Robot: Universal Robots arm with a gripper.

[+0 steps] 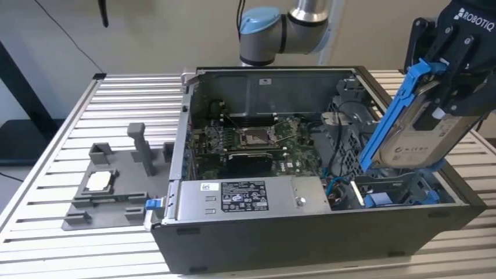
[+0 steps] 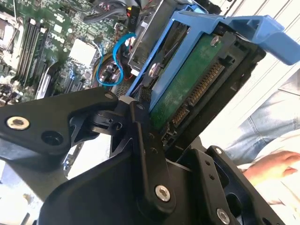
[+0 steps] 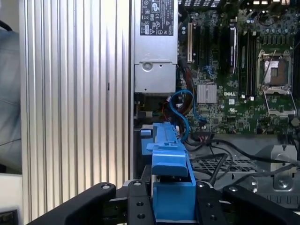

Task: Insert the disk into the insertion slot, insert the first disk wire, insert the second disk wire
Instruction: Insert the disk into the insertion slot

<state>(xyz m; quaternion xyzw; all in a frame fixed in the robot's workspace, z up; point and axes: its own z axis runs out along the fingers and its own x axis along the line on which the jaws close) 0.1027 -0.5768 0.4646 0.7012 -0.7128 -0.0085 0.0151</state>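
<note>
The hand (image 1: pixel 448 87) is closed on the disk (image 1: pixel 410 145), its black fingers pinching the upper part of the blue carrier from both sides. The drive hangs steeply tilted over the corner of the open computer case (image 1: pixel 256 244) at the exterior view's right. The grip high on the frame probably leaves the lower end free to lead into the insertion slot (image 1: pixel 403 189), which lies directly below. The disk's lower edge is near the slot's mouth, but I cannot tell whether it touches. The drive is a flat silver-grey slab with a pale label; in the second wrist view its underside shows a green circuit board (image 2: pixel 187 79) with a row of connector pins. The carrier is glossy moulded plastic, and the bay is dull perforated metal with blue tabs. A looped blue cable (image 3: pixel 180 105) lies loose beside the bay, near the boxy labelled power supply (image 1: pixel 232 197). The case sits on a ribbed aluminium bench (image 1: pixel 116 99).
</note>
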